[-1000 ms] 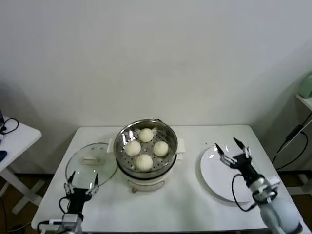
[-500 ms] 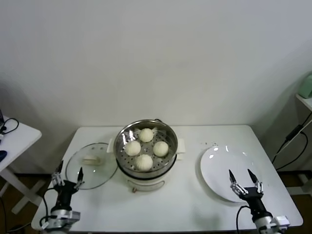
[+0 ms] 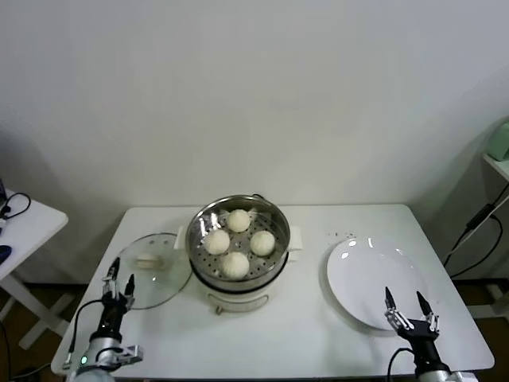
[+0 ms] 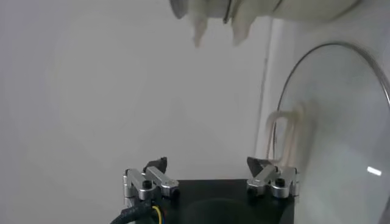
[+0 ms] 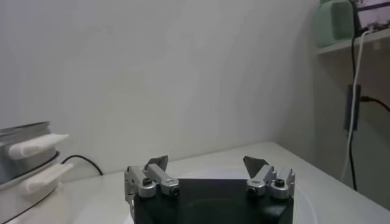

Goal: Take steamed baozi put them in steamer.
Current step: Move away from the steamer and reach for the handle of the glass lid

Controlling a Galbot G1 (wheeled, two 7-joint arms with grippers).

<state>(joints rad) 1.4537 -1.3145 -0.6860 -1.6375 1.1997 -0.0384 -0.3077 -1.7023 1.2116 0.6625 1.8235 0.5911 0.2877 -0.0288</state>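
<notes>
Both tools released: right tool (image 3: 409, 304) lower, left tool (image 3: 121, 278) slightly nearer lid (image 3: 149, 269).

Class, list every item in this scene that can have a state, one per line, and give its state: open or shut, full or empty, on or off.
Steamer: uncovered, holding four buns.
Buns: all four on the tray inside the steamer.
Glass lid: off, flat on the table, left of the steamer.
Plate: empty.
Left gripper: open, empty, at the table's near left.
Right gripper: open, empty, over the plate's near edge.
</notes>
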